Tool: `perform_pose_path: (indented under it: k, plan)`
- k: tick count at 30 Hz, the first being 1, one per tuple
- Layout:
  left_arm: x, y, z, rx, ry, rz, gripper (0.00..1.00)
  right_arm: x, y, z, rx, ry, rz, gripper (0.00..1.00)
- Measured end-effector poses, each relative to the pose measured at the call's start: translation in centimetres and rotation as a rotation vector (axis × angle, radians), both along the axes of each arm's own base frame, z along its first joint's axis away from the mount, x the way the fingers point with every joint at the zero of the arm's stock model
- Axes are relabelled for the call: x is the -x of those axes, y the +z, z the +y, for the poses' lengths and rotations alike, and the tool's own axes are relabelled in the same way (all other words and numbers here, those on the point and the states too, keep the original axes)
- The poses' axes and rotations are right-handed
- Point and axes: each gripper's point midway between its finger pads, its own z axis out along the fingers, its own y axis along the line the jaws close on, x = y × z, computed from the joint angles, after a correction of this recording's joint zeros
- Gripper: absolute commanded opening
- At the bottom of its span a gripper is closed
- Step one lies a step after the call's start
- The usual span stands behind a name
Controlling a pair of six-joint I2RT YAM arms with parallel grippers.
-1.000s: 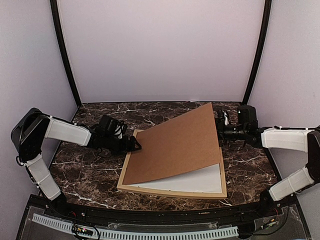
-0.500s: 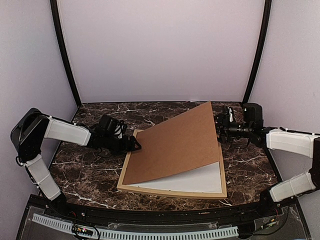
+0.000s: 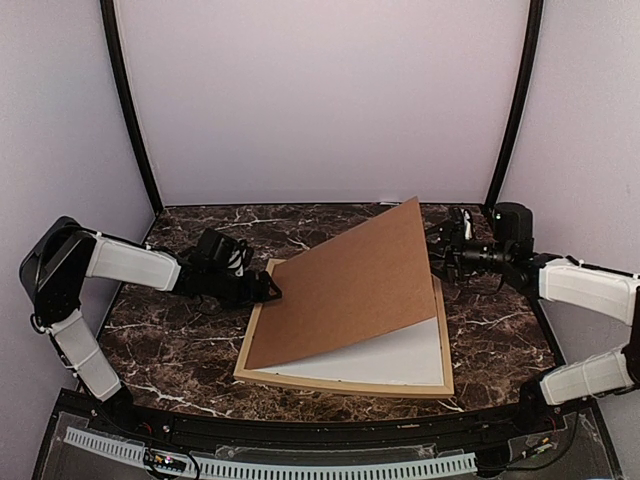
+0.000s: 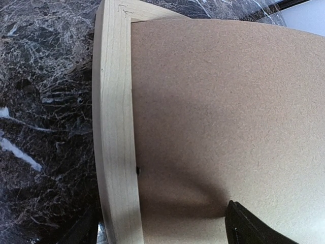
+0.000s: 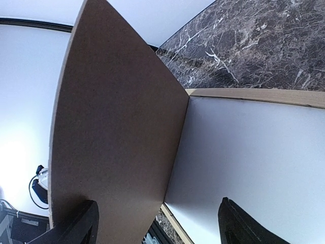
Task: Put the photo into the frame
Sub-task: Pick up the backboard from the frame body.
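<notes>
top view: the brown backing board (image 3: 345, 290) tips up from the frame (image 3: 340, 384). left claw (image 3: 273, 291) and right claw (image 3: 436, 254) are both wide open. right should pinch the raised corner gently.

i can't read any text, label, brand, number or sign from here. the brown backing board (image 3: 345, 290), the light wood frame (image 3: 340, 385) and the dark marbled bench (image 3: 170, 340) show only plain surfaces, nothing printed that i can make out.
</notes>
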Motion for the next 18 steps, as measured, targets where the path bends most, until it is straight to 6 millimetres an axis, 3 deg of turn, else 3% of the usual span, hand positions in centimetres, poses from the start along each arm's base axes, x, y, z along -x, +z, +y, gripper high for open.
perform_pose_path:
  k: [9, 18]
  plan:
    - [0.0, 0.2, 0.1, -0.005, 0.003, -0.005, 0.89, 0.3, 0.9, -0.1, -0.041, -0.008, 0.008, 0.91]
    - [0.0, 0.2, 0.2, -0.01, 0.003, -0.008, 0.89, 0.7, 1.7, 0.0, -0.095, 0.0, 0.007, 0.93]
